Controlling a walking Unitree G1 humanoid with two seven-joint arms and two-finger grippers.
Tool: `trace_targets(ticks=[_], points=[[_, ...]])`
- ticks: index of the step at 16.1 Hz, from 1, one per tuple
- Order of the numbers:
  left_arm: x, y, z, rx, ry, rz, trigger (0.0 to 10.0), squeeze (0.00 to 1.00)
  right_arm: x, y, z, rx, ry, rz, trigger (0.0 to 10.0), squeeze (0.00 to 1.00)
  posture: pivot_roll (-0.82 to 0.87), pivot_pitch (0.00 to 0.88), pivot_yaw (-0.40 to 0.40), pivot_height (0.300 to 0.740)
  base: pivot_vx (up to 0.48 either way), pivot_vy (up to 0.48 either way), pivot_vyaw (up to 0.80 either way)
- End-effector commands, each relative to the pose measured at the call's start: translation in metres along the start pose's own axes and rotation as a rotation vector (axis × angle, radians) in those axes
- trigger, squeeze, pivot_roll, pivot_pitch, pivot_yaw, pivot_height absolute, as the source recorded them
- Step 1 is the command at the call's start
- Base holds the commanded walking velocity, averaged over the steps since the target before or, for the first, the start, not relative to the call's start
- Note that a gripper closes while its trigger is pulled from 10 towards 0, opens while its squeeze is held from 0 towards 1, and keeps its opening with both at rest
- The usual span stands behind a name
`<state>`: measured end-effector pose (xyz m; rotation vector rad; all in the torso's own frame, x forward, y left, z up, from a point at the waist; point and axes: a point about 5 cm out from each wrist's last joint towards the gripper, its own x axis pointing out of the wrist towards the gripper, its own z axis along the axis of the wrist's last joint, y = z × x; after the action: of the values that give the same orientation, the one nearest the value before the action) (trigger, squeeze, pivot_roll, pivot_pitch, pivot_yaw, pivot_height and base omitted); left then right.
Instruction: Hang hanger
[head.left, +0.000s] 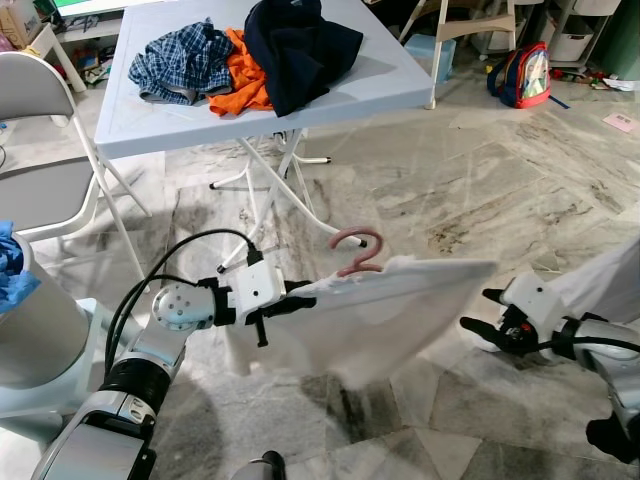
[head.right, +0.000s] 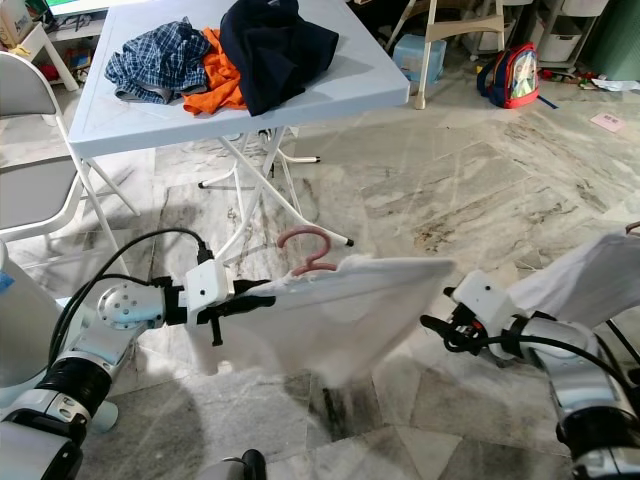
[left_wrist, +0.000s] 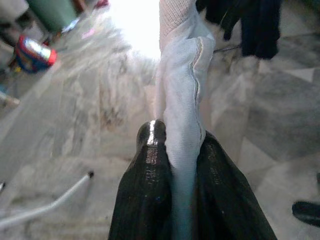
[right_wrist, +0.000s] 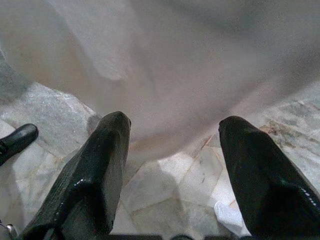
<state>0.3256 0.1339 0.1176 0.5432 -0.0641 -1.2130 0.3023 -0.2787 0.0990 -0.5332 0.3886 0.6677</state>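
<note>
Marble floor (head.left: 480, 180) all round; a folding surface (head.left: 150, 110) stands well ahead, carrying a heap of clothes (head.left: 250, 55), with a chair (head.left: 40, 150) to the robot's left and a backpack (head.left: 522, 75) far off right. Something to hang on is partly visible at the right: a rack with hung clothes. A white garment (head.left: 385, 305) is held out flat above the floor between the two arms, already on the hanger, whose pink hook (head.left: 358, 250) stands up from the far edge of the cloth. Left gripper (head.left: 285, 300): fingers (left_wrist: 150, 200) clamped on a fold of the white cloth at the garment's left end. Right gripper (head.left: 480, 315): fingers (right_wrist: 100, 170) spread wide, empty, just beside the garment's right end, not touching that I can tell. Judged step: carrying the loaded hanger, hanging not yet begun. Next move likely calls for turning to the rack, then taking hold near the hook so it can be steered over; grip by cloth alone risks the hanger slipping out.
</note>
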Motion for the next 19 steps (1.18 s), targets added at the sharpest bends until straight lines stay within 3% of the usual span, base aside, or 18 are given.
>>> trace_targets(ticks=[1, 5, 8, 11, 12, 13, 15, 19], points=[[0.001, -0.001, 0.005, 0.013, -0.038, -0.017, 0.0, 0.0, 0.003, 0.0, 0.002, -0.014, 0.0, 0.011, 10.0, 0.0, 0.01, 0.154, 0.052, 0.74, 0.0, 0.0, 0.0], [-0.004, -0.009, -0.001, -0.006, -0.031, -0.04, 0.0, 0.0, -0.001, -0.02, 0.004, -0.059, 0.058, -0.148, 10.0, 0.0, 0.02, 0.154, 0.05, 0.74, 0.0, 0.0, 0.0], [-0.005, -0.012, -0.003, -0.021, -0.024, -0.042, 0.0, 0.0, -0.001, -0.022, 0.003, -0.048, 0.045, -0.164, 10.0, 0.0, 0.02, 0.153, 0.05, 0.74, 0.0, 0.0, 0.0], [-0.001, -0.013, -0.001, -0.025, -0.038, -0.056, 0.0, 0.0, 0.006, -0.015, 0.011, -0.039, -0.038, -0.116, 10.0, 0.0, 0.01, 0.152, 0.053, 0.74, 0.0, 0.0, 0.0], [0.001, -0.012, 0.0, -0.024, -0.043, -0.058, 0.0, 0.0, 0.009, -0.012, 0.014, -0.028, -0.063, -0.095, 7.2, 0.0, 0.01, 0.153, 0.053, 0.74, 0.0, 0.0, 0.0], [0.002, -0.012, 0.001, -0.022, -0.044, -0.056, 0.0, 0.0, 0.01, -0.011, 0.014, -0.022, -0.068, -0.09, 0.0, 0.0, 0.01, 0.151, 0.054, 0.74, 0.0, 0.0, 0.0], [0.002, -0.01, 0.001, -0.018, -0.044, -0.044, 0.0, 0.0, 0.011, -0.011, 0.014, -0.025, -0.065, -0.094, 0.0, 0.0, 0.01, 0.15, 0.053, 0.74, 0.0, 0.0, 0.0], [0.0, -0.005, 0.001, -0.01, -0.039, -0.004, 0.0, 0.0, 0.004, -0.023, 0.011, -0.034, -0.038, -0.217, 0.0, 0.0, 0.02, 0.148, 0.053, 0.74, 0.0, 0.0, 0.0]])
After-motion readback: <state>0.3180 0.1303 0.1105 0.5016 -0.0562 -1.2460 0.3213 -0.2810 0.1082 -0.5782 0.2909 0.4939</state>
